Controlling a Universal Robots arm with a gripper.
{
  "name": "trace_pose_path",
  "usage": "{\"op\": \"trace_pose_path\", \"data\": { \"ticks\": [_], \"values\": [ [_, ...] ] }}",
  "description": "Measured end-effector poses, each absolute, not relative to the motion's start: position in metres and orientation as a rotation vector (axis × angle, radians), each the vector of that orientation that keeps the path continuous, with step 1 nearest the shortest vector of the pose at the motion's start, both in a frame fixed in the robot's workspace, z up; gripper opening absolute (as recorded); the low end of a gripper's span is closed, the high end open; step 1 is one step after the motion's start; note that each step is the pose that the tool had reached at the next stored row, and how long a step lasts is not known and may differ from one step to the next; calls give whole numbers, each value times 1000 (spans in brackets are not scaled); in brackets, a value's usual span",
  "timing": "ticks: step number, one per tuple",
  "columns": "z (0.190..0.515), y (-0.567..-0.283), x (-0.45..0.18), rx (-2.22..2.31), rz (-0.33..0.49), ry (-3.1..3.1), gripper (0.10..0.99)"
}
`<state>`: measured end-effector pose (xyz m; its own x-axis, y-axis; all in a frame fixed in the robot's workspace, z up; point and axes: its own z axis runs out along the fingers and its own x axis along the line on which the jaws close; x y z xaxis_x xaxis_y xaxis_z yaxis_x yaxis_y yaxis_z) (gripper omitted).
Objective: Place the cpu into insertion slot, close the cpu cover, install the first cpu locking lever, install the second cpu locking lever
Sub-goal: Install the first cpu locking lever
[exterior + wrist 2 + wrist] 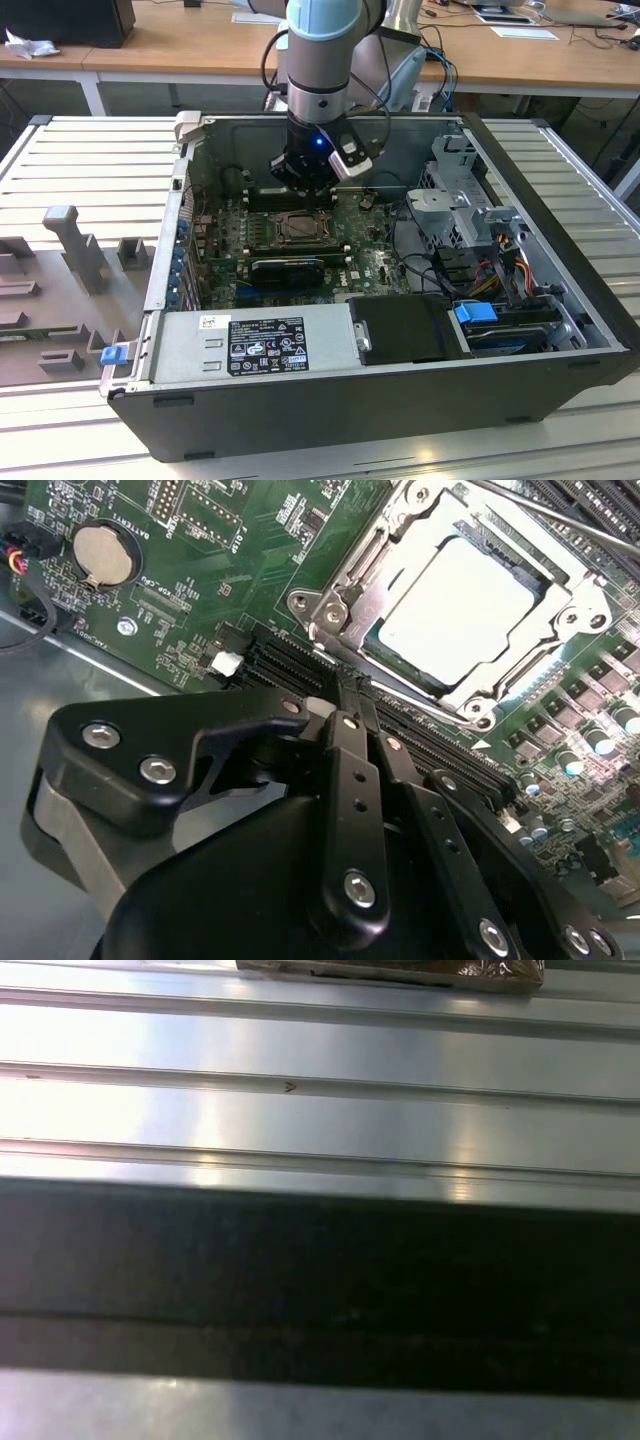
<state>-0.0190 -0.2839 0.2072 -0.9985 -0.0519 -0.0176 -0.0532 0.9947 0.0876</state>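
Sitting flat in the insertion slot [470, 610], the cpu [455, 610] shows its pale metal top through the window of the cpu cover [350, 590], which lies down over it in the second wrist view. A thin locking lever [560, 520] runs as a bright rod along the far edge of the socket; whether it is latched cannot be told. The chip looks light, stiff and fragile, with contacts below that would not forgive a skewed push; it is best taken by its edges only. The cover is thin, springy sheet metal, and the levers are slim wire that could slip off a smooth fingertip, so each is best pressed near its free end.

The tool [362, 712] hangs just beside the socket, over the long black memory slots [300, 665], its two black fingers [350, 770] drawn together with no visible gap and nothing between them. A round coin battery [103, 555] sits well apart on the green motherboard [200, 570].

In the exterior view the arm [320, 60] stands nearly upright, reaching straight down into the open computer case [560, 250], its wrist just beyond the socket. The case lies on its side on a ribbed metal bench [90, 160], with the grey power supply [250, 340] along the near wall.
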Motion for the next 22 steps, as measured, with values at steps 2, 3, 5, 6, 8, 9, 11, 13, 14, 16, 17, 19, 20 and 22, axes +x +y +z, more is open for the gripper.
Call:
{"op": "trace_pose_path", "data": {
  "ticks": [2, 3, 5, 6, 8, 9, 11, 13, 14, 16, 17, 19, 20, 22],
  "values": [
    [206, -284, -19, -82, 138, 3122, 106],
    [206, -284, -19, -83, 137, 3122, 106],
    [204, -284, -19, -83, 137, 3122, 106],
    [204, -284, -19, -83, 136, 3122, 106],
    [203, -284, -19, -83, 137, 3122, 106],
    [203, -285, -19, -83, 137, 3122, 106],
    [202, -285, -19, -82, 137, 3122, 106],
    [201, -286, -19, -83, 136, 3123, 106],
    [201, -286, -19, -83, 141, 3122, 106],
    [200, -286, -18, -82, 156, 3121, 106],
    [200, -286, -18, -82, 160, 3121, 106],
    [204, -286, -18, -82, 161, 3120, 106],
    [210, -286, -18, -82, 160, 3121, 106],
    [219, -286, -18, -82, 160, 3121, 106]
  ]
}}
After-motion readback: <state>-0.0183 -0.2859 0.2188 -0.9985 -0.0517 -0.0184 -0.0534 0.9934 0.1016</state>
